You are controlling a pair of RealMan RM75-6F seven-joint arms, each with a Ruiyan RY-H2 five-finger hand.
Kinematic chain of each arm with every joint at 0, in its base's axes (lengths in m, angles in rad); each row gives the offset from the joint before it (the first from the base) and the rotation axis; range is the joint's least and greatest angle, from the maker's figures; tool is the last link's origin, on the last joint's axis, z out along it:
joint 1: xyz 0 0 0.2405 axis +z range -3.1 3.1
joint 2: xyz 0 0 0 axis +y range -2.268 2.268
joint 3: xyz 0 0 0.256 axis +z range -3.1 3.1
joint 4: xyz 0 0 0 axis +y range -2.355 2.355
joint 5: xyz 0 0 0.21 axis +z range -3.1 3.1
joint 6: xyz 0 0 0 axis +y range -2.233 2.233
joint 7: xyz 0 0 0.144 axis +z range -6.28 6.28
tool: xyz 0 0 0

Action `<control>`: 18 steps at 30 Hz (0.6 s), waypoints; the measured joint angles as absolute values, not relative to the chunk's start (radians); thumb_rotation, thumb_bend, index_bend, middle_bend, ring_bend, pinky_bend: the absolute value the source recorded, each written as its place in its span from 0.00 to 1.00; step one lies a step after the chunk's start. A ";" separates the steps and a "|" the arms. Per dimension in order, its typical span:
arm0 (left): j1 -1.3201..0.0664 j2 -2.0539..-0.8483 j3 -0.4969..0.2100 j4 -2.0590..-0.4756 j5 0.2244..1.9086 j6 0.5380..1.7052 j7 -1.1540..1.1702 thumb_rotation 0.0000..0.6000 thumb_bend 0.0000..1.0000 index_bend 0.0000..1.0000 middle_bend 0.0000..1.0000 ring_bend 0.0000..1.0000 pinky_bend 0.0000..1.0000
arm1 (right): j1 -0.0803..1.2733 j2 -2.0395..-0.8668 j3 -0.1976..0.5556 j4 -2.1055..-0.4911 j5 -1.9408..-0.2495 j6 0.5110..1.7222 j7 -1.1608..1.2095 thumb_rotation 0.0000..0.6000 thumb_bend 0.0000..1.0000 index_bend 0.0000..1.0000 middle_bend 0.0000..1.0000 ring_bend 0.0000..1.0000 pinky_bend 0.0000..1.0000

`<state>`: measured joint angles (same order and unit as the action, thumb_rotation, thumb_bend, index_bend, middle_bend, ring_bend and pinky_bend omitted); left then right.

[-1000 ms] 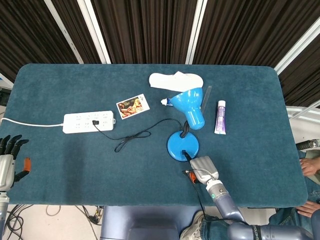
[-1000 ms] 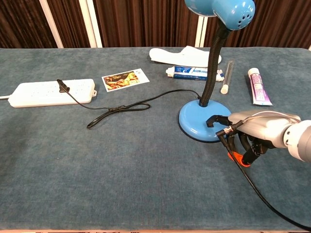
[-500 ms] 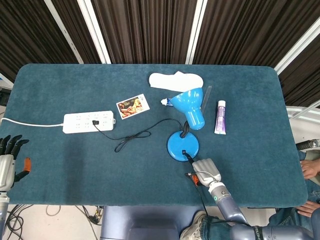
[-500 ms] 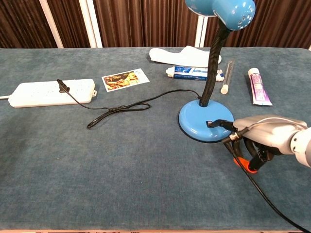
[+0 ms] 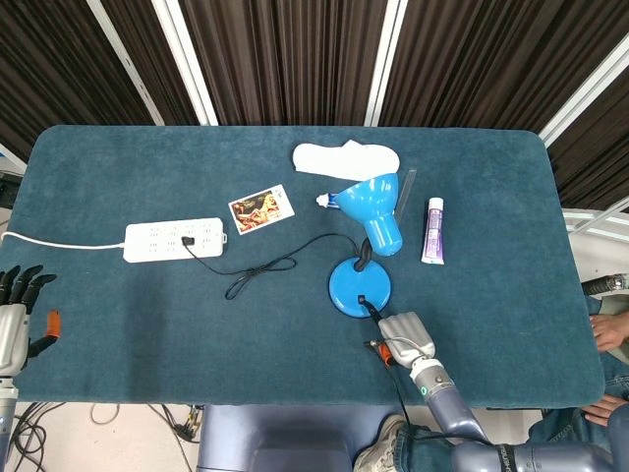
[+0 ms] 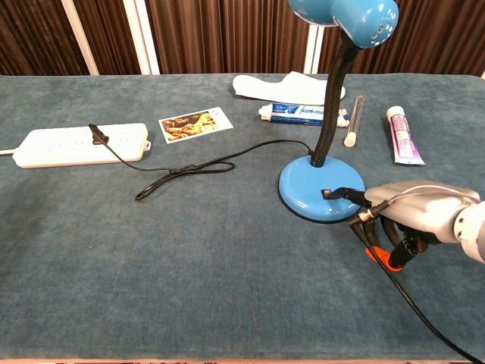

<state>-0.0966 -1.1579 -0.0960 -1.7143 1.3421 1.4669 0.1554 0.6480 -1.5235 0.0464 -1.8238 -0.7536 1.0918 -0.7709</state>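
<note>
Where the right hand (image 6: 413,227) is, the lamp base (image 6: 314,191) lies just beside.

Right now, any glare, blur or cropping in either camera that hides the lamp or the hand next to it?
Head view: even light, sharp, no glare; lamp whole, right hand clear by its base, left hand cut by the frame's edge. Chest view: sharp, soft shadows; lamp shade cropped at the top, small highlights on it; right hand near the frame's right edge.

Lamp head (image 6: 345,17) cut off above
</note>
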 measured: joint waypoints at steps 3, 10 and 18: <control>-0.097 -1.158 -0.096 -1.714 1.343 1.467 0.155 1.00 0.53 0.22 0.10 0.01 0.00 | 0.640 -1.503 0.059 -1.850 -0.777 1.121 -0.742 1.00 0.52 0.06 0.44 0.50 0.98; -0.096 -1.159 -0.095 -1.715 1.346 1.470 0.158 1.00 0.53 0.22 0.10 0.01 0.00 | 0.584 -1.349 0.057 -1.998 -0.850 1.206 -0.688 1.00 0.47 0.04 0.36 0.42 1.00; -0.095 -1.165 -0.094 -1.715 1.348 1.477 0.175 1.00 0.53 0.22 0.10 0.01 0.00 | 0.411 -1.165 -0.052 -2.057 -1.120 1.378 -0.540 1.00 0.35 0.03 0.20 0.26 1.00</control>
<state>-0.0952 -1.1649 -0.0942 -1.7149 1.3483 1.4767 0.1746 0.4112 -1.1653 -0.0519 -2.0574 -1.1205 1.3785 -0.5395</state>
